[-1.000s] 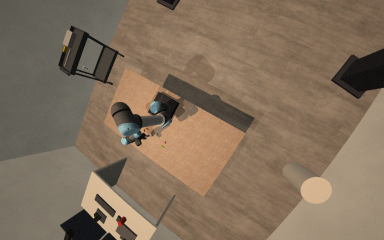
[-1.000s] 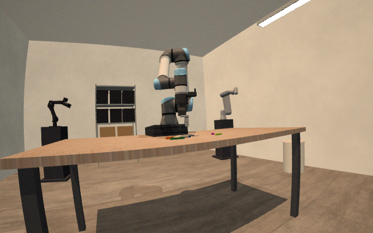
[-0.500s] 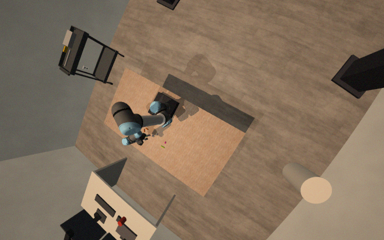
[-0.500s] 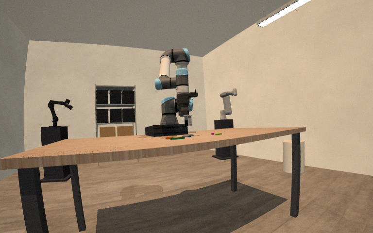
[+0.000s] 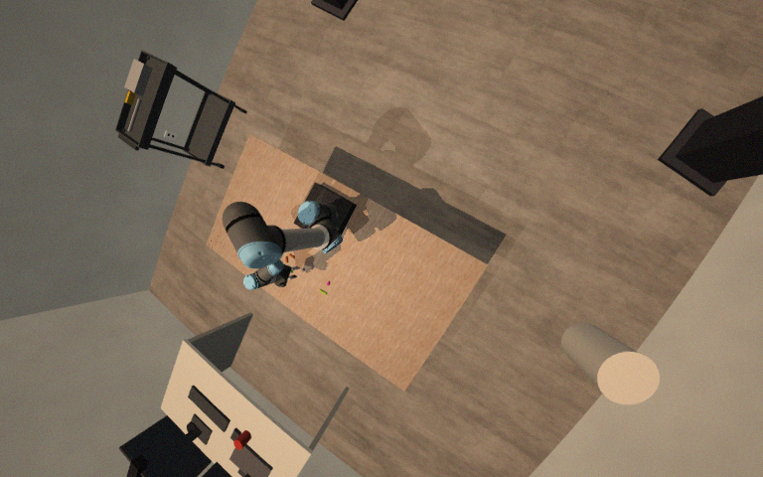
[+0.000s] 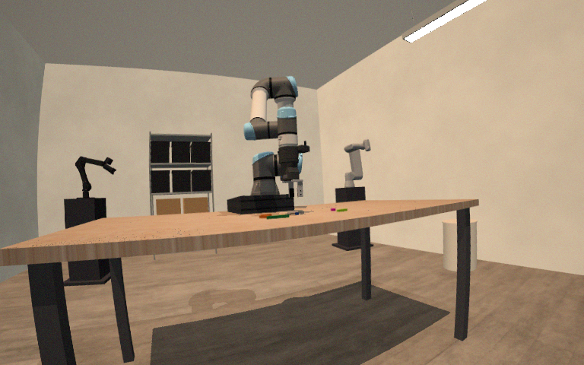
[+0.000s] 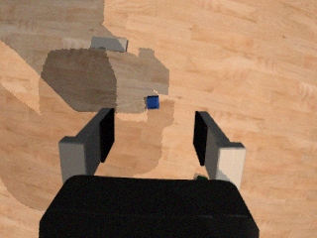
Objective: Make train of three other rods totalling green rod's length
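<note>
My gripper [image 7: 154, 126] is open and empty, hovering above the table. In the wrist view a small blue rod [image 7: 153, 102] lies on the table just ahead of the gap between the fingers. A grey rod [image 7: 109, 44] lies farther ahead to the left, in shadow. A sliver of the green rod [image 7: 200, 178] shows at the right finger's base. In the exterior view the gripper [image 6: 296, 187] hangs over the rods: the orange rod [image 6: 265, 215] and green rod [image 6: 277, 217] lie in front, and the magenta rod [image 6: 332, 209] and lime rod [image 6: 341, 209] lie to the right.
The arm's black base block [image 6: 256, 204] stands on the table behind the rods. In the top view the lime rod [image 5: 322, 291] and magenta rod [image 5: 328, 282] lie apart from the arm.
</note>
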You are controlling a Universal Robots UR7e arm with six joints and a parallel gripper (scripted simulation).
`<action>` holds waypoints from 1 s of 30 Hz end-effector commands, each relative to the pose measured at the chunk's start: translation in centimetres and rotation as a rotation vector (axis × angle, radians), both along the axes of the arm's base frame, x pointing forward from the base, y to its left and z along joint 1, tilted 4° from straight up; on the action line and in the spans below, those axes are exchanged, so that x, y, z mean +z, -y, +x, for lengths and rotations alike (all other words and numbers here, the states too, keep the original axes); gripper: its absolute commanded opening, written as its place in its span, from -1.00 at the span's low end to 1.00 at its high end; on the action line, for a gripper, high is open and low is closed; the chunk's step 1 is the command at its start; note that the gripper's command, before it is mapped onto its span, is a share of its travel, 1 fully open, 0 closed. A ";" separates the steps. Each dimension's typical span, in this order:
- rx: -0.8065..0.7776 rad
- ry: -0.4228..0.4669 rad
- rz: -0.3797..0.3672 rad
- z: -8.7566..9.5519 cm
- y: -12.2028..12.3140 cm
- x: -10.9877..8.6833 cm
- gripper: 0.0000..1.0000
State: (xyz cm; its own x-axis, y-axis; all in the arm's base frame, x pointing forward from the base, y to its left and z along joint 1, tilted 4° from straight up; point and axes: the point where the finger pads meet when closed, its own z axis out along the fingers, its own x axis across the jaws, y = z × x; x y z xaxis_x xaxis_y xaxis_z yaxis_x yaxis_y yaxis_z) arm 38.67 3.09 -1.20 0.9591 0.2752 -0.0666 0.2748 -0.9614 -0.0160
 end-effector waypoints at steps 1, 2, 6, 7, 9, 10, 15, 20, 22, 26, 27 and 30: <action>0.088 0.003 0.010 -0.3 -0.3 0.1 1.00; 0.091 0.003 0.010 -0.3 -0.3 0.1 1.00; 0.092 0.002 0.010 -0.3 -0.2 0.1 1.00; 0.092 0.002 0.010 -0.3 -0.2 0.1 1.00; 0.092 0.002 0.010 -0.3 -0.2 0.1 1.00; 0.092 0.002 0.010 -0.3 -0.2 0.1 0.07; 0.092 0.002 0.010 -0.3 -0.2 0.1 0.07; 0.092 0.002 0.010 -0.3 -0.2 0.1 0.07; 0.092 0.002 0.010 -0.3 -0.2 0.1 0.07; 0.092 0.002 0.010 -0.3 -0.2 0.1 0.07; 0.092 0.002 0.010 -0.3 -0.2 0.1 0.07; 0.092 0.002 0.010 -0.3 -0.2 0.1 0.07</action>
